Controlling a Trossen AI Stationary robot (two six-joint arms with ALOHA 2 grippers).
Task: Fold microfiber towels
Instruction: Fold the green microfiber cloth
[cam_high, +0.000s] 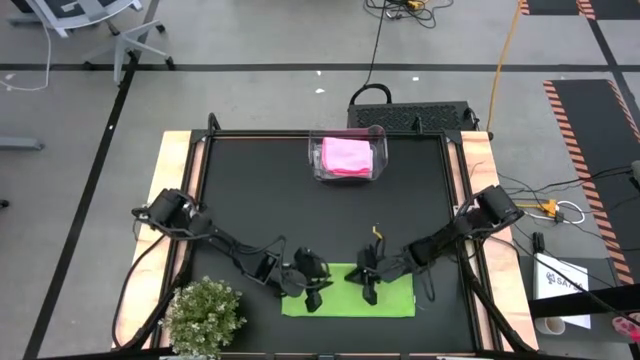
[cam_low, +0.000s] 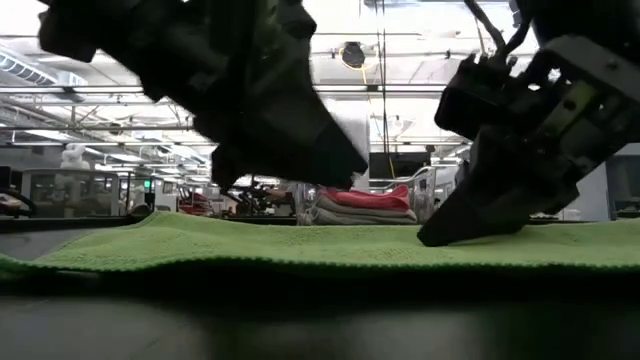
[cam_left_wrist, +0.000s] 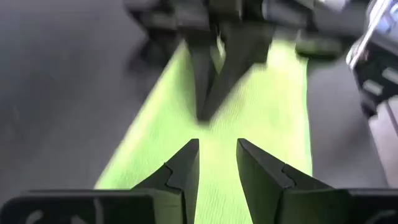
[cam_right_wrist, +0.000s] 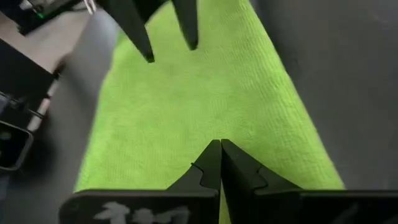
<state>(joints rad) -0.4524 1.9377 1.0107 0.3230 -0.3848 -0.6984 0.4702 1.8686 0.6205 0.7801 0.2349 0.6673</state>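
A lime green towel (cam_high: 348, 297) lies flat on the black table near its near edge; it also shows in the low view (cam_low: 330, 245). My left gripper (cam_left_wrist: 217, 149) is open just above the towel's left part (cam_high: 315, 297). My right gripper (cam_right_wrist: 219, 148) is shut, its tips down at the towel's middle (cam_high: 368, 292). The two grippers point at each other. A pink towel (cam_high: 347, 156) lies folded in a clear bin (cam_high: 318, 160) at the far edge, on paler folded cloth (cam_low: 345, 215). My right gripper has its shut fingertips (cam_low: 432, 238) down on the green towel's top face (cam_right_wrist: 186, 124), about mid-length, slanting down from the table's right. The towel lies flat under them. Whether any cloth is caught between the fingers cannot be told.
A small bushy green plant (cam_high: 205, 315) stands at the table's near left corner, close to my left arm. Bare black table (cam_high: 300, 220) lies between the green towel and the bin. Wooden borders (cam_high: 176, 200) run along the left and right sides.
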